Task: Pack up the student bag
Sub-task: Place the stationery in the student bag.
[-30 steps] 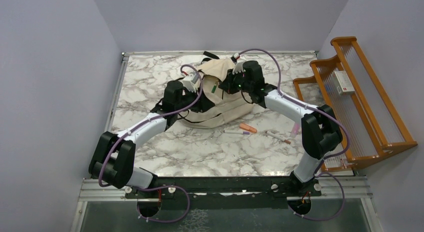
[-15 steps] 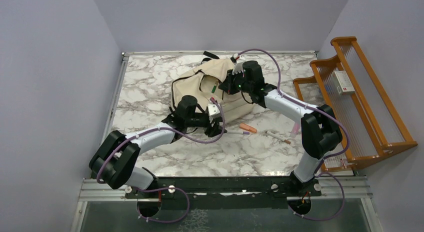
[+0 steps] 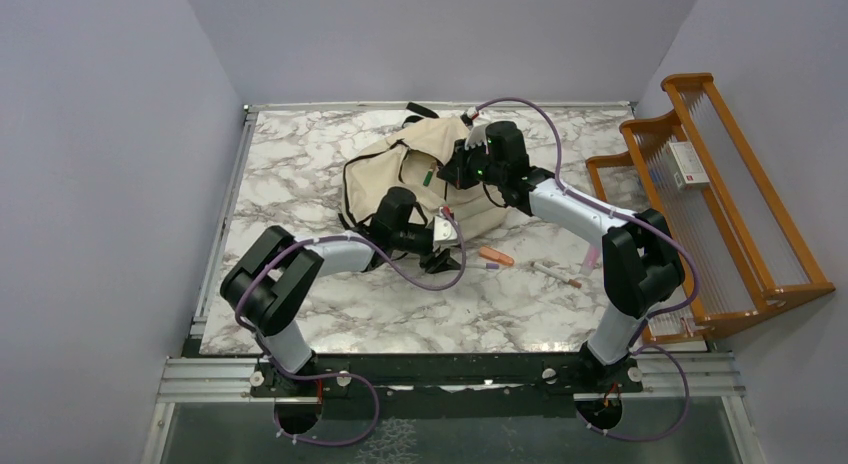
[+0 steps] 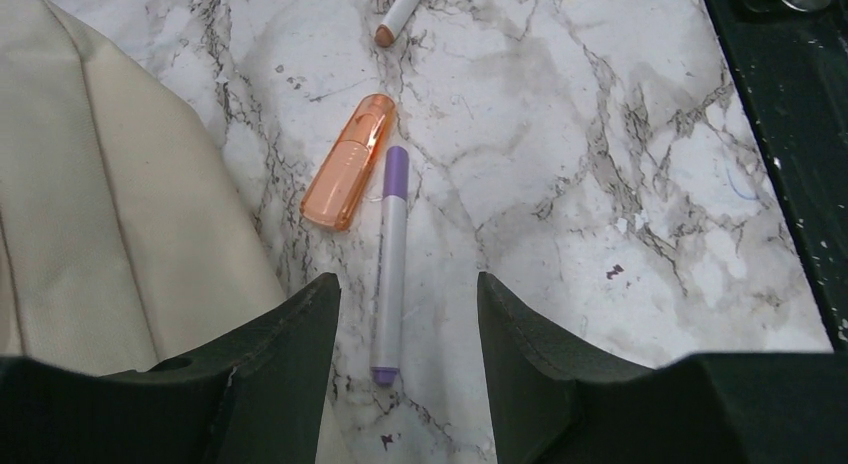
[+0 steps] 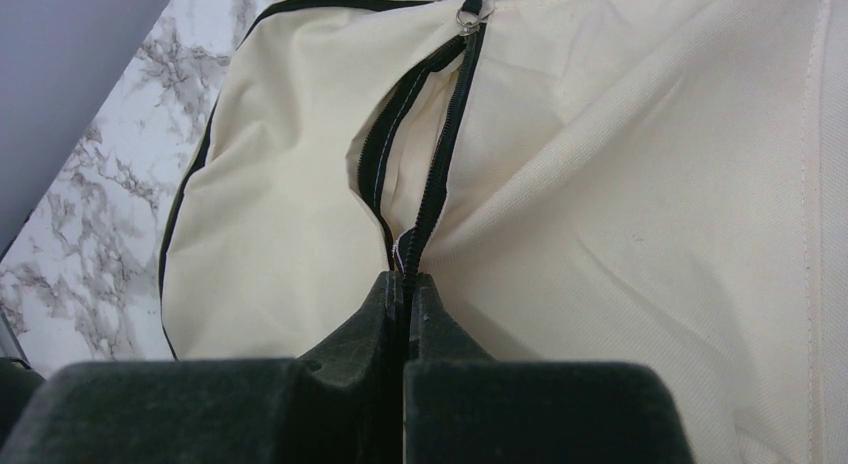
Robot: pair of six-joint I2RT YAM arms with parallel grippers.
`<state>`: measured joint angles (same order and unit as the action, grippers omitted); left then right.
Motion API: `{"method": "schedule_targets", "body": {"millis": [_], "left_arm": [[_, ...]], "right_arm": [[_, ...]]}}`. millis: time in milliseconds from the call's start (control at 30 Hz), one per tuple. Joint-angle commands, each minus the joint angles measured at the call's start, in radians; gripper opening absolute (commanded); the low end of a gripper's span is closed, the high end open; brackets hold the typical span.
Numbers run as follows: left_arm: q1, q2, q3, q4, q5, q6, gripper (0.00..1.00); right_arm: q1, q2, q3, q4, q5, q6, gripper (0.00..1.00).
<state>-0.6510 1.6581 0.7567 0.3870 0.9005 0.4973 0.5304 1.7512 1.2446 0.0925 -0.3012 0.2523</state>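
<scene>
The student bag [image 5: 620, 214] is pinched at its zipper [image 5: 440, 154] by the closed right gripper [image 5: 405, 284]; a purple marker [image 4: 388, 264], not yet packed, is framed by the open left gripper [image 4: 405, 314].

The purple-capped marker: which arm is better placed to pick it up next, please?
Left: the left gripper hangs open over the purple-capped marker; the right gripper is shut on the student bag zipper.
</scene>
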Motion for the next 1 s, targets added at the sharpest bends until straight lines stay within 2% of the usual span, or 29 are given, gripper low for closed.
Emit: {"method": "schedule_targets", "body": {"millis": [0,167,333,967], "left_arm": [[-0.021,0.054,0.074,-0.001,-0.053,0.021,0.54],[-0.052,0.105,0.143,-0.151,-0.087,0.102,0.54],[-0.071,0.140,0.158,-0.208,-0.140,0.118,0.54],[-0.106,0.232,0.252,-0.282,-0.278,0.085,0.53]], "right_arm": [[0.006,-0.006,0.012,0.003,-0.023,-0.015,0.01],[0.007,-0.003,0.019,-0.006,-0.023,-0.016,0.00],[0.006,0.003,0.026,-0.007,-0.022,-0.018,0.00],[0.006,0.017,0.034,-0.030,-0.047,-0.018,0.00]]}}
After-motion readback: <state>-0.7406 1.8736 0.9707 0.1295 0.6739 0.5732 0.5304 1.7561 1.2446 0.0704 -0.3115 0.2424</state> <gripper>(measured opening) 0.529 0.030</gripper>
